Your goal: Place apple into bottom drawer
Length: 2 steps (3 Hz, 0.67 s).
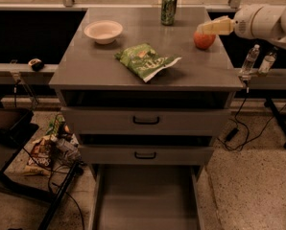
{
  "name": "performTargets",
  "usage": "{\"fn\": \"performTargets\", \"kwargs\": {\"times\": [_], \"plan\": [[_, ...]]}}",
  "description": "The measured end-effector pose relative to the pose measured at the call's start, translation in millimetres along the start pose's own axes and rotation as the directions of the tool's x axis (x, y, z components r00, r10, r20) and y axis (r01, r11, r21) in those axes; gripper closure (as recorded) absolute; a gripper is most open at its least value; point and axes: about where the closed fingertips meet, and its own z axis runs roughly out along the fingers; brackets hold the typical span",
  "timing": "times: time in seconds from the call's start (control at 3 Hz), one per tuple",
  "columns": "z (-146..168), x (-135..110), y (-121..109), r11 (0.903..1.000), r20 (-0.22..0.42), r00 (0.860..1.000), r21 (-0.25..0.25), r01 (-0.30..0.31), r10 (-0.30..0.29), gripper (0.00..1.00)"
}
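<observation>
The red-orange apple [204,40] sits on the grey cabinet top [109,66] near its right edge. My gripper [205,28] reaches in from the right and hovers just above the apple's top, its pale fingers pointing left. The bottom drawer [145,200] is pulled out at the foot of the cabinet, a shallow grey tray with a bare floor. The two upper drawers with black handles [146,120] are partly open.
On the cabinet top stand a green can [168,8] at the back, a white bowl [103,31] at the left and a green chip bag [145,60] in the middle. Two small bottles [251,60] stand on the ledge to the right. Cables and clutter [52,147] lie on the floor at left.
</observation>
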Motion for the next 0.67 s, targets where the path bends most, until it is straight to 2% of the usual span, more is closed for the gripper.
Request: {"fn": "performTargets", "kwargs": {"times": [0.67], "plan": [[59, 30, -4, 0.9979, -0.076, 0.996, 0.057, -0.031, 0.035, 0.00]]}}
